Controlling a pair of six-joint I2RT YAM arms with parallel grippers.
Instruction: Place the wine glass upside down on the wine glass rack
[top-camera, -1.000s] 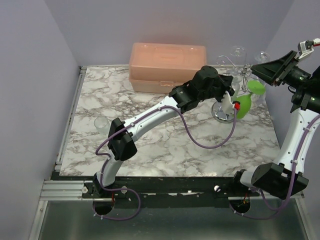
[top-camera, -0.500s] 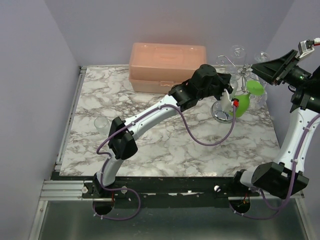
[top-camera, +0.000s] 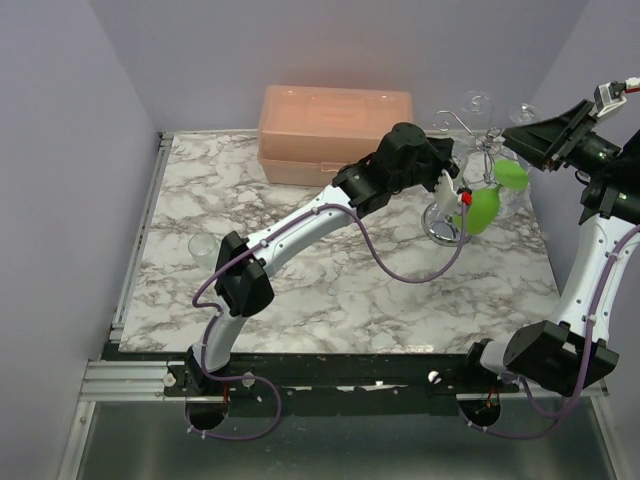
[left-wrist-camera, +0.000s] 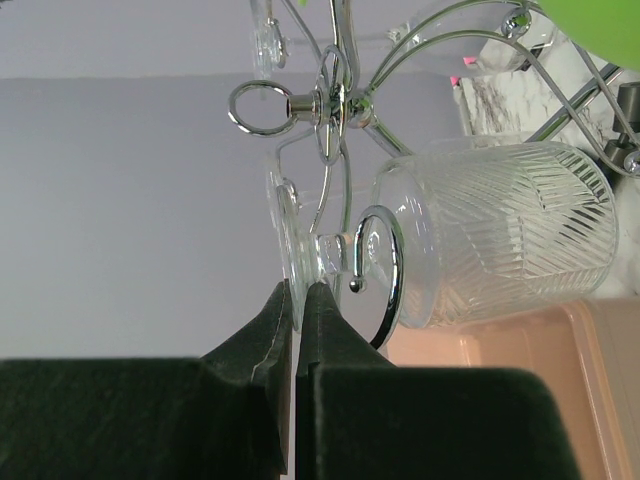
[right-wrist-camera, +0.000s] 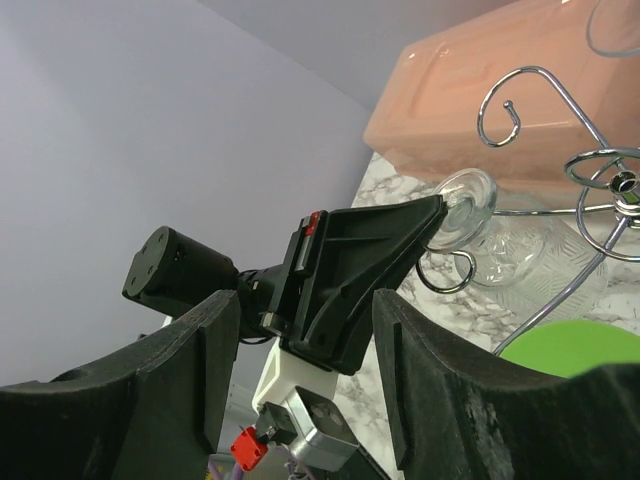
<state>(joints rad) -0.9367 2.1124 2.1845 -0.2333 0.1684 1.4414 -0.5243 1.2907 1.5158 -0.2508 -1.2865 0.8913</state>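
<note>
A clear ribbed wine glass (left-wrist-camera: 500, 230) lies sideways in the left wrist view, and my left gripper (left-wrist-camera: 297, 288) is shut on its round foot (left-wrist-camera: 287, 240). Its stem sits inside a curled hook (left-wrist-camera: 388, 270) of the wine glass rack (left-wrist-camera: 335, 100), a silver wire stand. From above, the left gripper (top-camera: 447, 185) is at the rack's arms, over the shiny round base (top-camera: 441, 228). My right gripper (top-camera: 513, 138) hovers open and empty to the rack's right, facing it. In the right wrist view the glass foot (right-wrist-camera: 462, 205) shows at the left gripper's tip, beyond my right gripper (right-wrist-camera: 300, 300).
A green wine glass (top-camera: 484, 210) hangs upside down on the rack's right side. Other clear glasses (top-camera: 478, 103) hang on its far arms. A peach plastic box (top-camera: 335, 133) stands at the back. A small clear glass (top-camera: 202, 247) sits at the table's left. Purple walls enclose the table.
My left gripper has shifted slightly away and left with the clear glass. The green glass has swung a little. The right arm has stayed put.
</note>
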